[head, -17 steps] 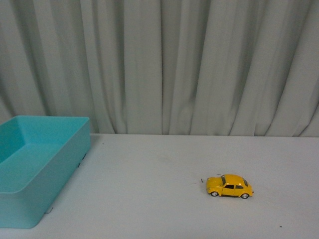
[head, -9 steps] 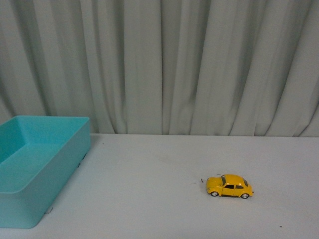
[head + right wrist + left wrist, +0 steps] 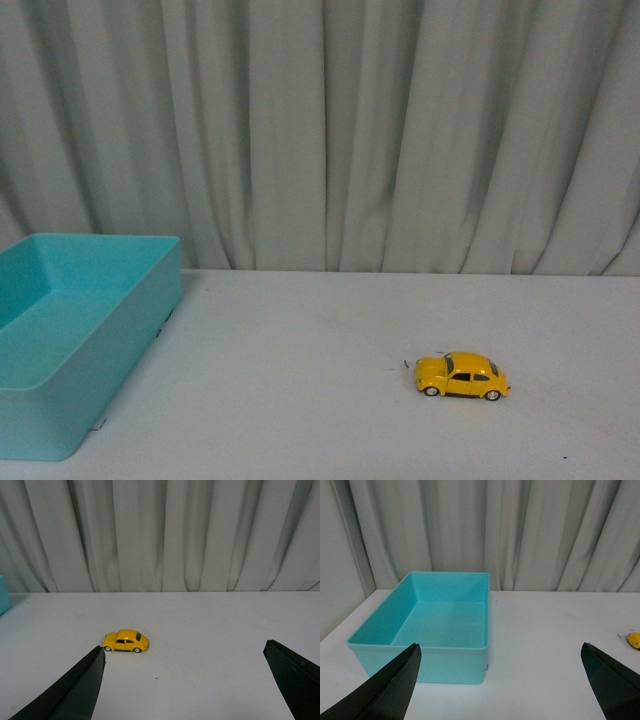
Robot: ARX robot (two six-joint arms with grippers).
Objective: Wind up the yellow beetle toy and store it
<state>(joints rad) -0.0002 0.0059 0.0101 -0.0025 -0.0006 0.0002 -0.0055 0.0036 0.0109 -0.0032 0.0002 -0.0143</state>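
Note:
The yellow beetle toy (image 3: 461, 375) stands on its wheels on the white table, right of centre in the front view, side-on. It also shows in the right wrist view, the yellow beetle toy (image 3: 125, 641) lying beyond and off to one side of my open right gripper (image 3: 182, 680), apart from both fingers. A sliver of the yellow beetle toy (image 3: 634, 640) peeks in at the edge of the left wrist view. My left gripper (image 3: 500, 680) is open with nothing between its fingers, facing the teal bin (image 3: 420, 652). Neither arm shows in the front view.
The teal bin (image 3: 120, 340) stands open and empty at the table's left side. A pale pleated curtain (image 3: 330, 130) hangs along the table's far edge. A small dark speck (image 3: 156, 678) marks the table near the toy.

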